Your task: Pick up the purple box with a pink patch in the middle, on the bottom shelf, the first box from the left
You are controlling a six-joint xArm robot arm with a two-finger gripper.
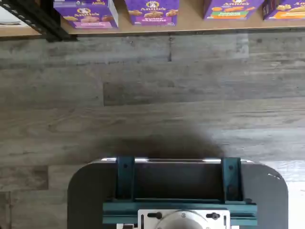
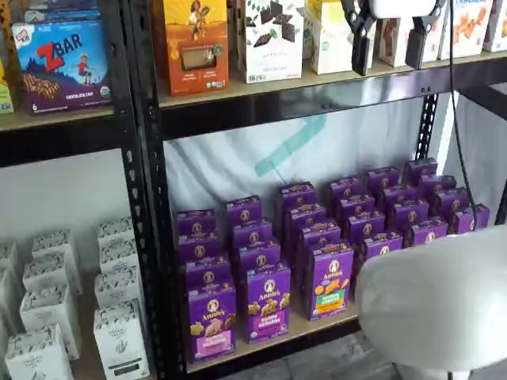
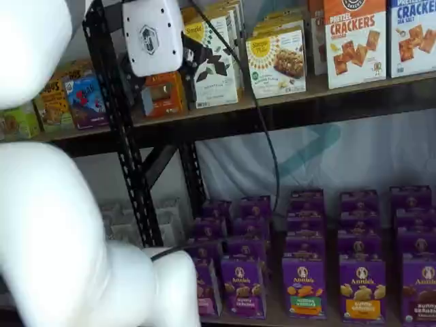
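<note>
The purple box (image 2: 211,321) with a pink band stands upright at the front left of the bottom shelf (image 2: 269,342), first in a row of purple cartons. The wrist view shows the purple box (image 1: 88,12) from above at the shelf's front edge (image 1: 190,27). My gripper (image 2: 387,63) hangs high at the level of the upper shelf, far above and to the right of the box. Its two black fingers (image 2: 360,39) stand apart with an open gap and nothing between them. Its white body (image 3: 153,34) shows near a black upright.
Several rows of similar purple cartons (image 2: 333,277) fill the bottom shelf. The upper shelf carries assorted boxes (image 2: 196,43). A black perforated upright (image 2: 150,237) stands just left of the purple box. White cartons (image 2: 119,340) fill the left bay. Grey wood floor (image 1: 152,95) lies before the shelf.
</note>
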